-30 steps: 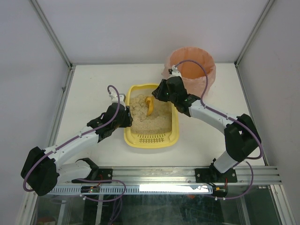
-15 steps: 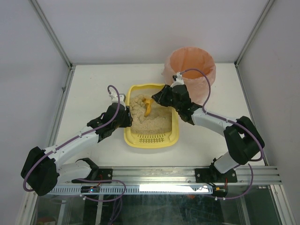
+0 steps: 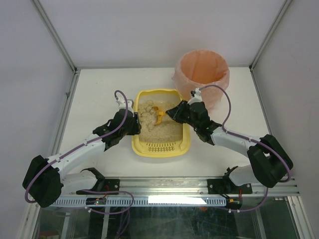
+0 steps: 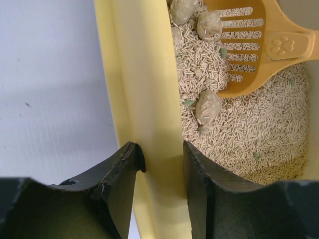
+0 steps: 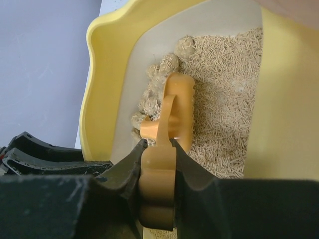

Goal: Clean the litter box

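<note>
The litter box (image 3: 159,152) is a pale-yellow tray with beige litter and a slotted grate at its near end, in the middle of the table. My left gripper (image 3: 133,124) is shut on its left rim (image 4: 142,74), one finger outside and one inside (image 4: 162,152). My right gripper (image 3: 173,113) is shut on the handle of the orange slotted scoop (image 3: 158,115). The scoop's head (image 5: 179,107) lies in the litter beside several grey clumps (image 5: 149,102) near the far left wall. The scoop (image 4: 249,45) and clumps (image 4: 208,104) also show in the left wrist view.
A round bin lined with a pink-orange bag (image 3: 202,74) stands at the back right, just beyond the tray's far right corner. White table surface (image 3: 99,94) lies left of the tray. Metal frame posts stand at the back corners.
My right gripper has pulled back toward the near right and lowered, away from the bin, with the scoop held in the litter. The left arm has not moved.
</note>
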